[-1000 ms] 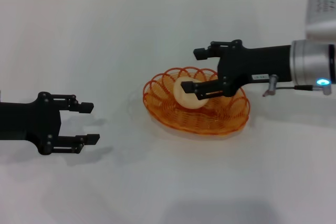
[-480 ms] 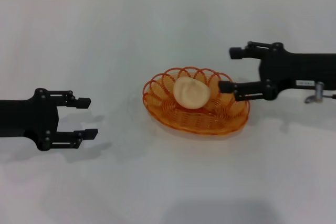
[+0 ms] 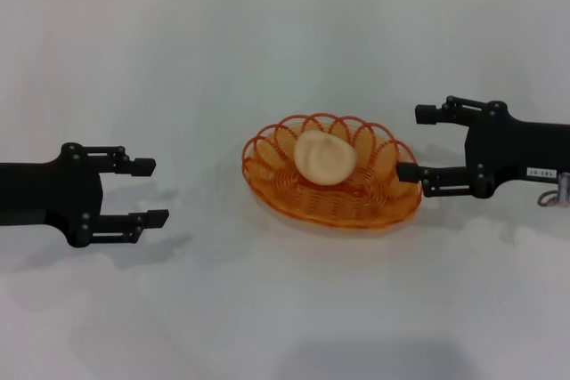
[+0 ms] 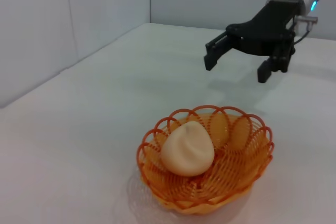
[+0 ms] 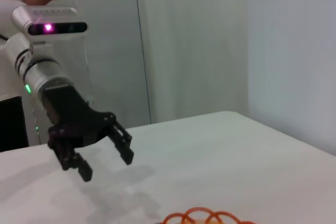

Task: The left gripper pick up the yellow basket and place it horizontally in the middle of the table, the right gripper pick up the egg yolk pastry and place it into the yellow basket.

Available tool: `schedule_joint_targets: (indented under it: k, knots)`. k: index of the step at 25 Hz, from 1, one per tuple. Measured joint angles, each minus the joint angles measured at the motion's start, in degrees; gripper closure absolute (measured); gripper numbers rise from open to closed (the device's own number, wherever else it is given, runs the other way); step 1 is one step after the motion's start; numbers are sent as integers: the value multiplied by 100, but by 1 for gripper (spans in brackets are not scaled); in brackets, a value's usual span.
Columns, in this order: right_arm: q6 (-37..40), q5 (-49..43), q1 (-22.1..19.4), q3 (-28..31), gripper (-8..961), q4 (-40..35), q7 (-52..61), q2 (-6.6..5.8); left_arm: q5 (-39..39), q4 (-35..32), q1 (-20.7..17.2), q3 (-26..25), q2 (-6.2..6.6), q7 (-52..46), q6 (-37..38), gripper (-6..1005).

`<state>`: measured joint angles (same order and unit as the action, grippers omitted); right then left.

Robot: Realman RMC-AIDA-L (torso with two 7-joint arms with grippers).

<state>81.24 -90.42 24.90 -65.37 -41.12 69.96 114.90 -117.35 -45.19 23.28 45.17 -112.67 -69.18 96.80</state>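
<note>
The yellow basket point(image 3: 332, 179) is sitting mid-table, holding the egg yolk pastry point(image 3: 325, 157). At its 3 o'clock my right gripper point(image 3: 413, 143) is hanging spread wide, empty, one finger just beside the rim. At 9 o'clock, well apart, my left gripper point(image 3: 153, 192) is idling, agape and empty.

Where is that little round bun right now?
The egg yolk pastry lies inside the yellow basket mid-table in the head view, with the open right gripper just beside it.
</note>
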Motion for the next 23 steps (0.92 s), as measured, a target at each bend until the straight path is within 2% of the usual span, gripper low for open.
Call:
schedule_joint_targets:
  k: [23]
  knots:
    - [103, -73, -17, -21, 83, 254, -209, -28, -7, -5, 11, 0, -17, -51, -126, 316]
